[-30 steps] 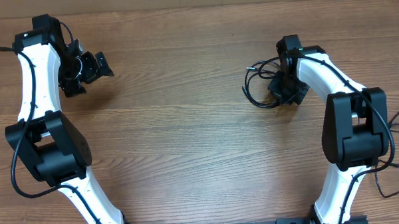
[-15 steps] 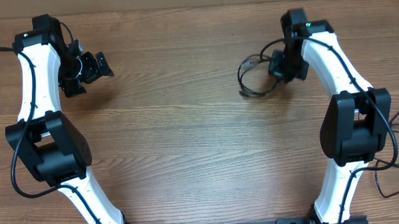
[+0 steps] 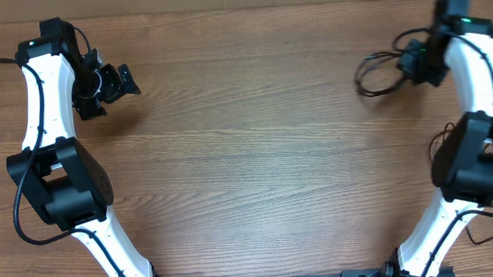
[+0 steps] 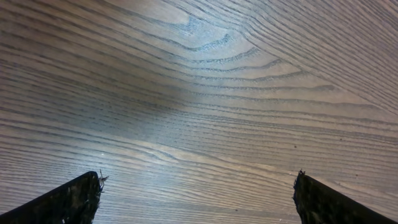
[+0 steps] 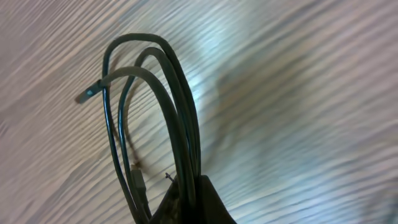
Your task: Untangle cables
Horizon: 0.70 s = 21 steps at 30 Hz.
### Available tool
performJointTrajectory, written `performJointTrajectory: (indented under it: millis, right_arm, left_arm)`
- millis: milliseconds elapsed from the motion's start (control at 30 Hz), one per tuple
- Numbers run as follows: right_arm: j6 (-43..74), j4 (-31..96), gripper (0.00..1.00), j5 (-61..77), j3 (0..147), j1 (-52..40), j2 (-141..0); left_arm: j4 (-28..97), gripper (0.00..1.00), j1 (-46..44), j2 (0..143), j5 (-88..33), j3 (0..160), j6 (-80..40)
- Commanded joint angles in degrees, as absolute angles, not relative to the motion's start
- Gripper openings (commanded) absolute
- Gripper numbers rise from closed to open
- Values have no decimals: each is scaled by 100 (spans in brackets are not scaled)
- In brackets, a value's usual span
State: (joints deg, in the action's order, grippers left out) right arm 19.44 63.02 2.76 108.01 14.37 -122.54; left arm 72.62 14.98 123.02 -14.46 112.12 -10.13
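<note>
The cables (image 3: 362,78) sit at the far right of the desk (image 3: 247,155), gathered as a small bundle of thin dark loops that reaches leftward from the right claw (image 3: 412,64). In the right wrist view the cables (image 5: 188,118) rise out of the right claw (image 5: 186,196) as several narrow arches lying close together. One paler strand ends in a small plug (image 5: 87,94) at the left, and a second small plug (image 5: 138,177) shows lower down between the strands. The right claw is clamped together on the strands where they bunch. Whether the far loops touch the wood cannot be told.

The left claw (image 3: 109,87) is well apart from the bundle, at the far left of the desk. Its fingers (image 4: 71,200) stand wide apart over bare wood grain in the left wrist view, with nothing between them.
</note>
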Motion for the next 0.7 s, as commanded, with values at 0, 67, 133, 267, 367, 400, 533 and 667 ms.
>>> performJointTrajectory:
  millis: [0, 67, 133, 267, 367, 400, 533, 667]
  right_arm:
    - [2060, 6222, 4, 314, 10919, 1938, -12228]
    - [2237, 6237, 4, 314, 10912, 2213, -12228]
    - [2270, 6307, 4, 314, 10910, 2484, -12228]
    - [2268, 6615, 4, 311, 10908, 3011, -12228]
    - [2268, 6512, 4, 314, 10908, 3258, -12232]
    - [2261, 6462, 4, 314, 10908, 3288, -12237]
    - [2012, 6077, 4, 314, 10903, 3361, -12248]
    - [2012, 6012, 5, 311, 10868, 3361, -12250]
  left_arm:
    - [7258, 100, 1461, 12287, -1417, 11308, -899]
    - [7258, 100, 1461, 12287, -1417, 11308, -899]
    - [7260, 100, 1461, 12287, -1417, 11308, -899]
    - [7260, 100, 1461, 12287, -1417, 11308, -899]
    - [7258, 100, 1461, 12287, -1417, 11308, -899]
    - [7260, 100, 1461, 12287, -1417, 11308, -899]
    - [7258, 100, 1461, 12287, -1417, 11308, -899]
    - [7258, 100, 1461, 12287, -1417, 11308, -899]
